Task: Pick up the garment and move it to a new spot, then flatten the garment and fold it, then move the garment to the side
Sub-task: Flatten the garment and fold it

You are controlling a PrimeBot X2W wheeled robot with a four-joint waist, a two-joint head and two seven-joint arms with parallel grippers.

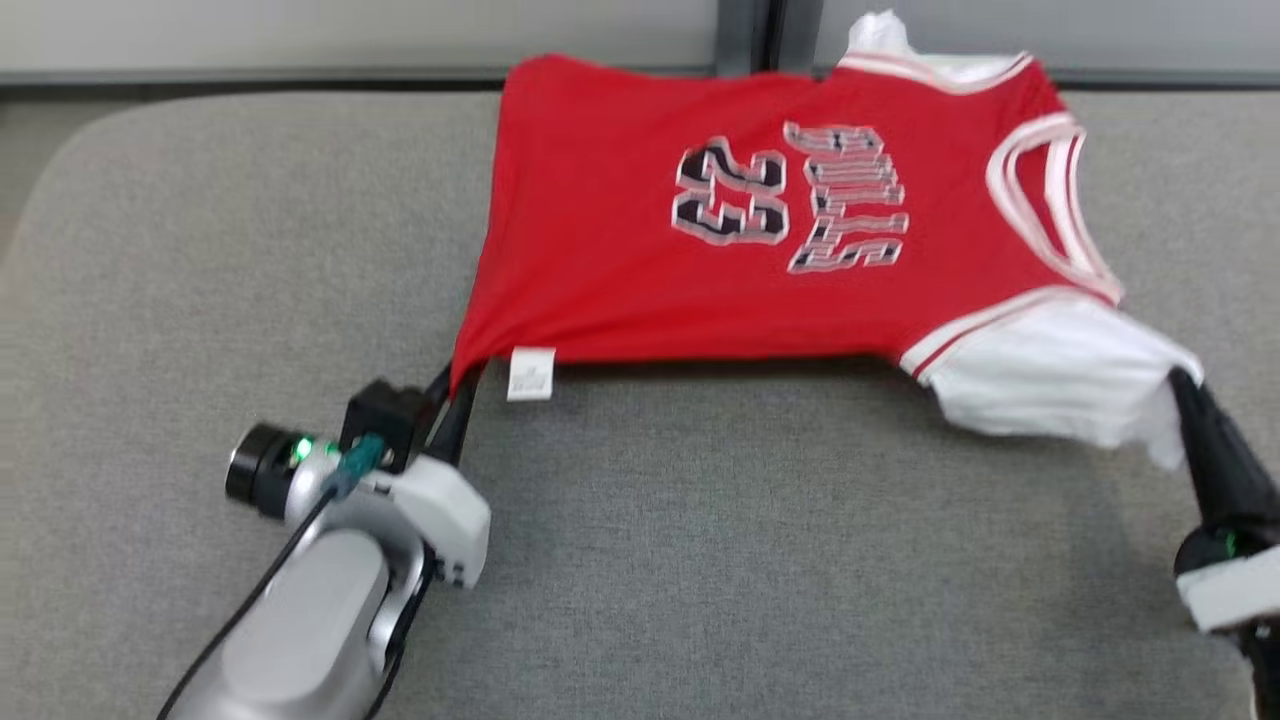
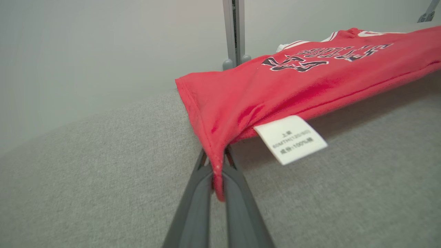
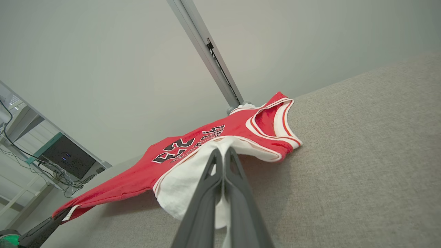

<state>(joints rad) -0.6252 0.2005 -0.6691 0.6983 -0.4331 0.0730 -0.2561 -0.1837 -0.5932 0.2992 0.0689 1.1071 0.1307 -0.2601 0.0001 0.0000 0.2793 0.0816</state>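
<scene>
Clamping hem corner [image 1: 472, 352] with left end effector [image 1: 460, 388], white sleeve [image 1: 1040, 370] with right end effector [image 1: 1182, 385]. Stretching red basketball jersey [image 1: 620, 250] taut over counter [image 1: 250, 250], just in front of grey post [image 1: 745, 35]. Likely tensioning for flattening.

A grey woven surface [image 1: 700, 560] has a rounded far-left corner. Behind its far edge a grey metal post [image 1: 745, 35] rises against a pale wall [image 2: 103, 51]. Past its left edge a dark box [image 3: 65, 156] sits among tangled cables [image 3: 58, 177].
</scene>
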